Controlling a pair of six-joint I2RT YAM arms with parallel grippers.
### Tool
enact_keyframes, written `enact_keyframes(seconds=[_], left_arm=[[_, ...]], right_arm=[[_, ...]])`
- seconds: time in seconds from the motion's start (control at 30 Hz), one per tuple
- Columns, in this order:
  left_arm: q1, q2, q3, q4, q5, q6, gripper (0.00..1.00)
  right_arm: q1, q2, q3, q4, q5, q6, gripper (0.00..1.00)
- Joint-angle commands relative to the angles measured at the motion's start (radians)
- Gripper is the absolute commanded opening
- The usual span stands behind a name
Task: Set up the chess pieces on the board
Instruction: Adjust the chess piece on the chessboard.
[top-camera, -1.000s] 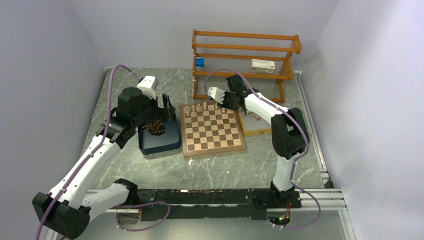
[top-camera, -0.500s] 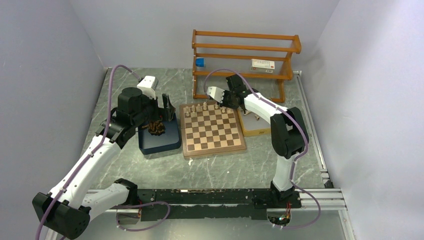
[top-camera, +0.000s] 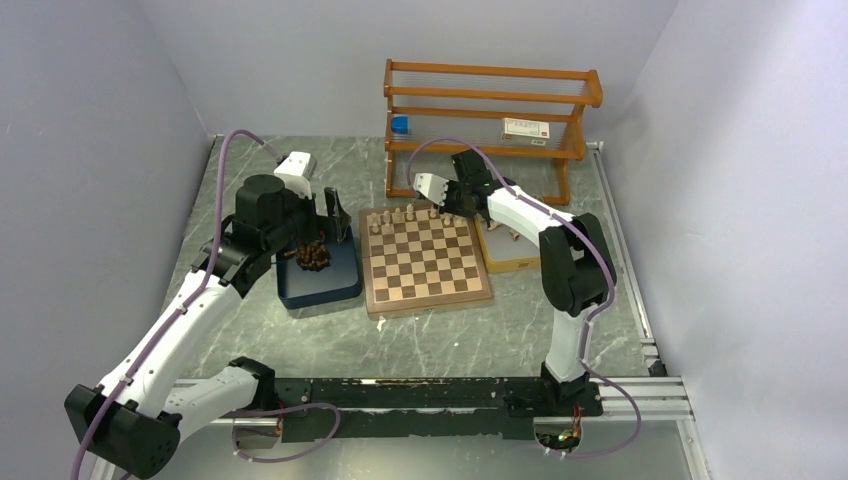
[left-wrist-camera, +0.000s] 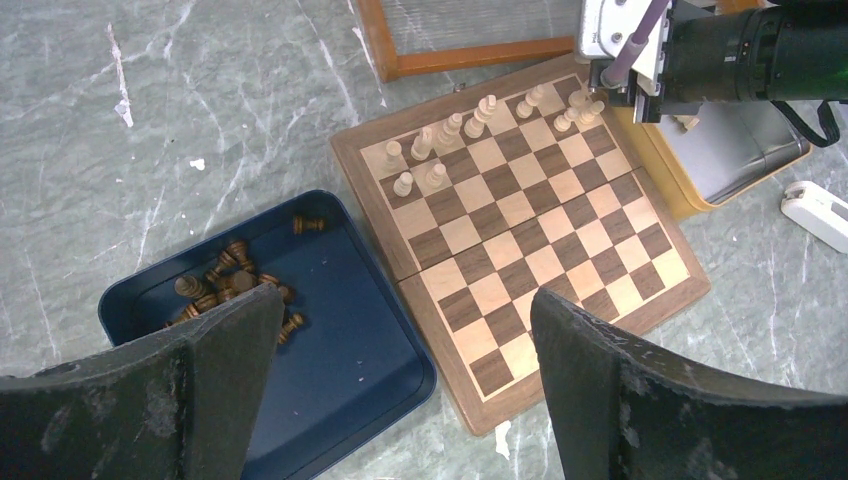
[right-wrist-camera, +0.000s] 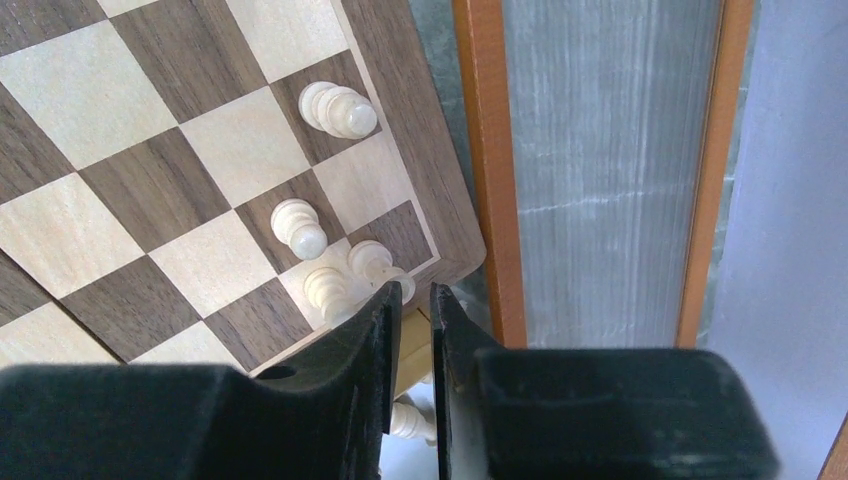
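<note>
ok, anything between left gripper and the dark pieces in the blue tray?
Nothing visible. The left gripper hangs open above the blue tray; the dark pieces lie uncovered toward the back of the tray. The right gripper is away at the board's far edge.

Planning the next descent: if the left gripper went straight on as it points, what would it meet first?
Probably something beyond the blue tray, such as the board or the rack, not the dark pieces; depth is unclear.

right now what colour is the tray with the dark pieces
The tray is dark blue, clearest in left wrist view.
</note>
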Motion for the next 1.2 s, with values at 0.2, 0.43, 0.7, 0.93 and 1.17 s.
enact_keyframes(seconds=[0.2,0.43,0.7,0.93,1.17], left_arm=[[0.001,-0.014,-0.004,0.007,-0.013,0.004,0.98],[0.001,-0.014,-0.003,0.006,-0.014,0.005,0.98],[0.001,-0.013,-0.003,0.007,-0.013,0.004,0.98],[0.001,-0.016,-0.004,0.007,-0.010,0.004,0.98],[0.001,-0.019,-0.005,0.011,-0.003,0.003,0.98]], right_arm=[[0.000,0.043,0.012,0.012,0.000,-0.009,0.20],[0.000,0.050,0.018,0.020,-0.001,-0.011,0.20],[-0.004,0.000,0.000,0.050,-0.009,0.018,0.19],[-0.015,-0.044,-0.006,0.079,-0.021,0.105,0.22],[-0.029,-0.050,0.003,0.062,-0.028,0.192,0.23]])
